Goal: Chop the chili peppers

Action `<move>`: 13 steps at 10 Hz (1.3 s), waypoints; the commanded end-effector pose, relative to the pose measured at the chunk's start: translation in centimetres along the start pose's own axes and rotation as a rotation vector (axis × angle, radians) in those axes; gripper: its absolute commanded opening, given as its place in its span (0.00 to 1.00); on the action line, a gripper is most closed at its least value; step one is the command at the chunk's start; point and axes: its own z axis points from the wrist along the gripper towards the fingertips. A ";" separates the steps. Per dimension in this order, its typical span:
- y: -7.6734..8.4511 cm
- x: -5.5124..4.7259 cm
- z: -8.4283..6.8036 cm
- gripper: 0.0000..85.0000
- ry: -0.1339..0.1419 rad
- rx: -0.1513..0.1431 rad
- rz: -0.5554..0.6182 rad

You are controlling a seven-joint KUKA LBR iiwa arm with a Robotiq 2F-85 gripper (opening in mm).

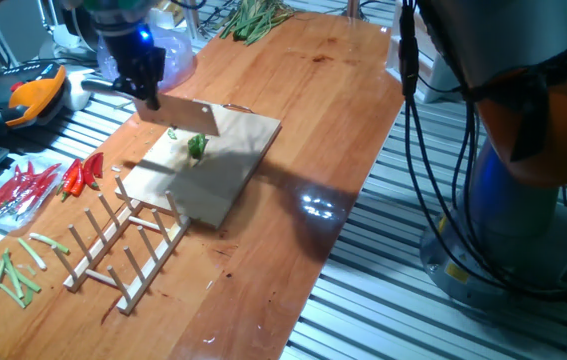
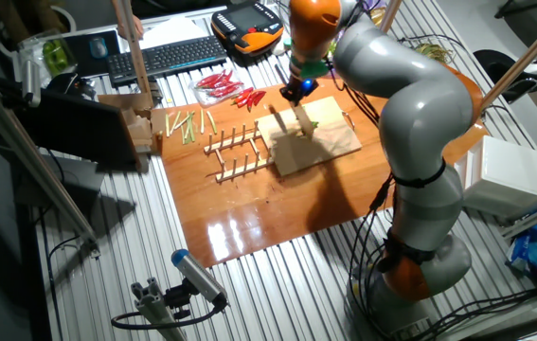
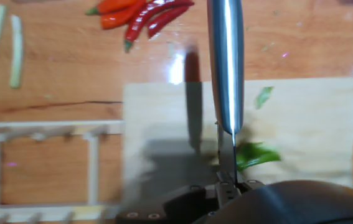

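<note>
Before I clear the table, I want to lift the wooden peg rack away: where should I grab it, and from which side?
Probably a long side rail of the peg rack, from above, your fingers between two pegs: it lies flat, pegs up, rails thin. Choose the end away from the cutting board, where the gripper holds the knife.

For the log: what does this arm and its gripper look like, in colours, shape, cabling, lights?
The arm is built of bulky rounded light-grey segments with orange rings at the joints. Black cables hang loose alongside it down toward the base. The gripper is a compact black unit with a small blue light glowing on its body. No lettering or other markings are legible.
</note>
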 end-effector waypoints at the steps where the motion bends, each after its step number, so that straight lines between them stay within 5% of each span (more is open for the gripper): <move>1: -1.6 0.1 0.6 0.00 -0.001 -0.022 -0.003; 3: -2.3 0.1 1.9 0.00 -0.006 -0.044 -0.001; 8: -3.1 0.2 4.2 0.00 -0.030 -0.045 -0.031; 13: -3.3 0.4 4.4 0.00 -0.022 -0.049 -0.041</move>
